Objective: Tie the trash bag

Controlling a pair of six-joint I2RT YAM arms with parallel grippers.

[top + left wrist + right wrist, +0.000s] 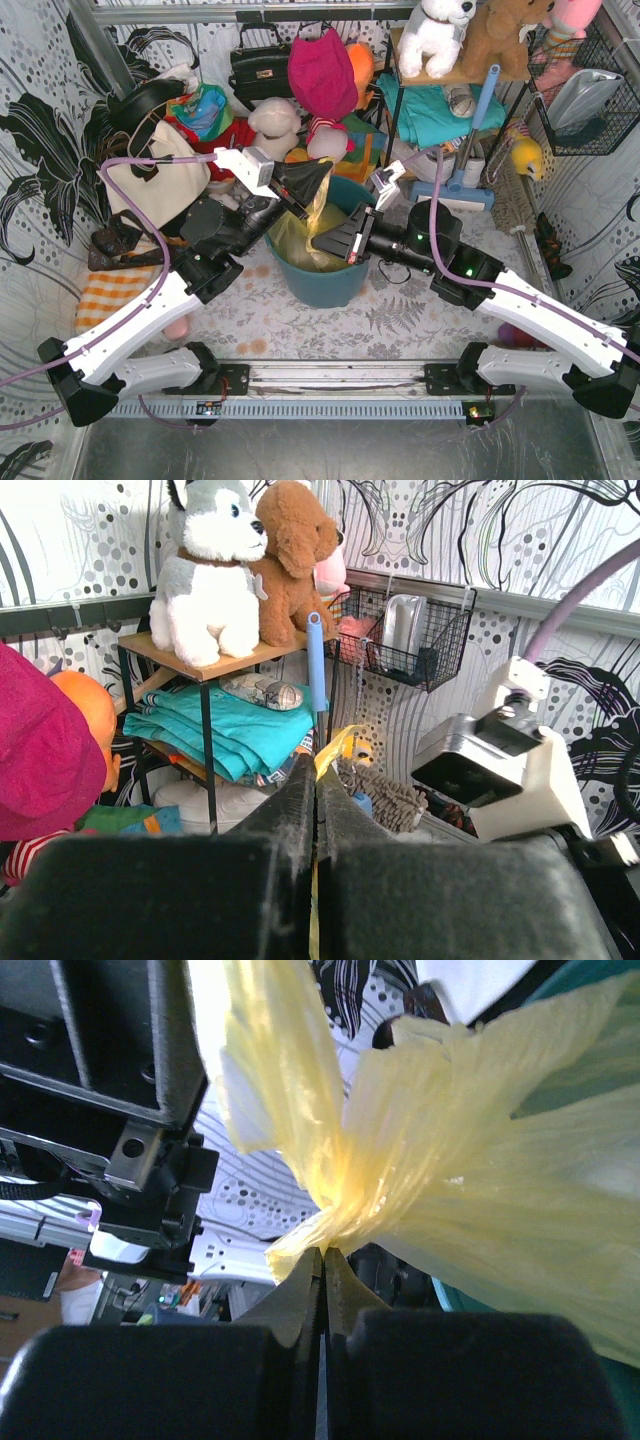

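The trash bag (pixel 316 214), thin yellow plastic, sits in the teal round bin (pixel 335 285), with its top drawn up above the rim. My left gripper (pixel 322 176) is over the bin's back edge, shut on a strip of the bag (pixel 336 744) that runs between the jaws and out past the left gripper's tip (pixel 319 760). My right gripper (pixel 320 241) is lower, over the bin's mouth. It is shut where a gathered bunch of the bag (pixel 440 1160) meets the right gripper's tip (pixel 323 1253). The bin's rim (pixel 585 1085) shows behind the plastic.
A cream tote bag (pixel 150 175) stands at the back left, with an orange striped cloth (pixel 110 290) in front of it. A shelf (pixel 440 75) holding plush toys (pixel 210 570) and folded teal cloth is behind the bin. A wire basket (pixel 585 95) hangs on the right wall. A blue-handled brush (pixel 472 140) leans by the shelf.
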